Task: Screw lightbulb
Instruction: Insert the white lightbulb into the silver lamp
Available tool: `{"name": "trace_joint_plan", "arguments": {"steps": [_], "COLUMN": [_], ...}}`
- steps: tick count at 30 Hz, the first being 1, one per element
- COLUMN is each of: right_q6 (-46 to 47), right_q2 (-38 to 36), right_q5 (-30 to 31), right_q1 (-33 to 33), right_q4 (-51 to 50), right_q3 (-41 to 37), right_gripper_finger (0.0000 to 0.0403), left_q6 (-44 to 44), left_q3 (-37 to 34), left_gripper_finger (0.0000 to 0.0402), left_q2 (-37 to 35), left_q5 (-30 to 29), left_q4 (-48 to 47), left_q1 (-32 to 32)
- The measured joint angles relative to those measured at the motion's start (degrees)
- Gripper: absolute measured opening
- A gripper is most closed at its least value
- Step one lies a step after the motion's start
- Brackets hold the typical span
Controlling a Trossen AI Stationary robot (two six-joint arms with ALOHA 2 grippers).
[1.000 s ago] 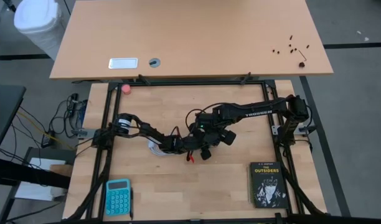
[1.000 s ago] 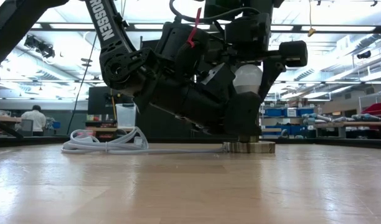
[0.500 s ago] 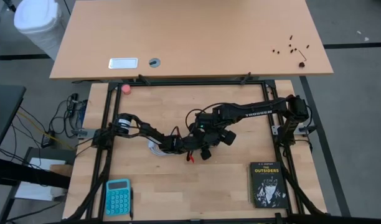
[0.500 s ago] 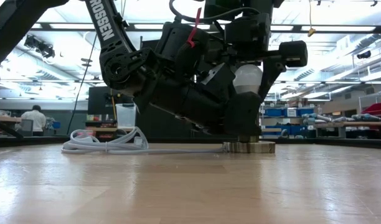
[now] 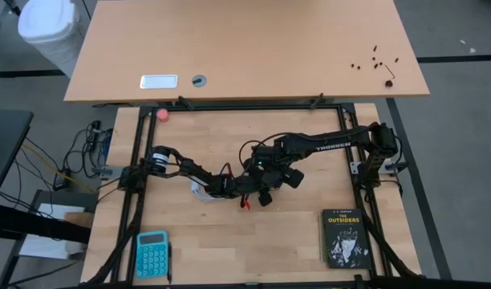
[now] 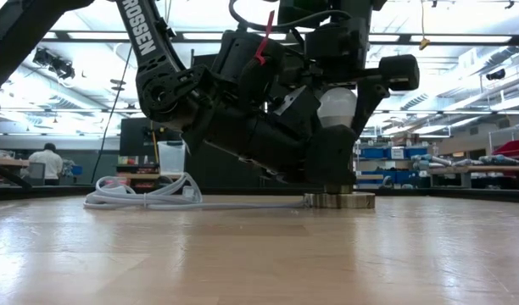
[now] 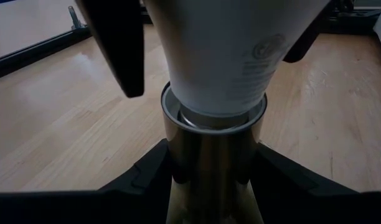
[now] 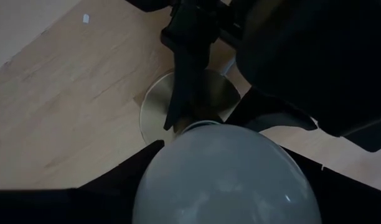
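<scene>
lightbulb (image 7: 223, 56) upright, base seated in brass socket (image 7: 213, 155) mid-counter (image 5: 229, 241) | right gripper (image 8: 221, 168) jaws clamped around globe from above | left gripper (image 7: 212, 180) jaws closed on socket stem | white cord (image 6: 145, 195) coiled beside | calculator (image 5: 152, 254), book (image 5: 344, 238) reading "THE OUTSIDERS" well apart | arm marked "TROSSEN"
</scene>
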Motion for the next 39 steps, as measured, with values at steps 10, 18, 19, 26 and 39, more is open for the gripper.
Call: {"name": "trace_joint_plan", "arguments": {"steps": [10,18,19,26,39], "right_q6": [8.05,14.74,15.74,24.32,37.74], "right_q2": [0.0,0.0,0.0,0.0,0.02], "right_q5": [-0.96,-1.68,-1.69,-2.34,-3.08], "right_q1": [0.0,-0.06,-0.07,-0.11,-0.15], "right_q4": [0.17,0.28,0.32,0.56,1.25], "right_q3": [0.0,0.0,0.0,0.0,-0.04], "right_gripper_finger": [0.0265,0.0265,0.0267,0.0263,0.0265], "left_q6": [0.02,0.09,0.09,0.04,-0.16], "left_q3": [0.0,0.0,0.0,0.02,0.02], "left_gripper_finger": [0.0184,0.0184,0.0184,0.0184,0.0184], "left_q2": [0.0,0.0,0.0,0.0,0.0], "left_q5": [0.12,0.26,0.26,0.23,0.09], "left_q4": [0.09,0.11,0.09,0.11,0.11], "left_q1": [-0.02,-0.07,-0.07,-0.08,-0.09]}}
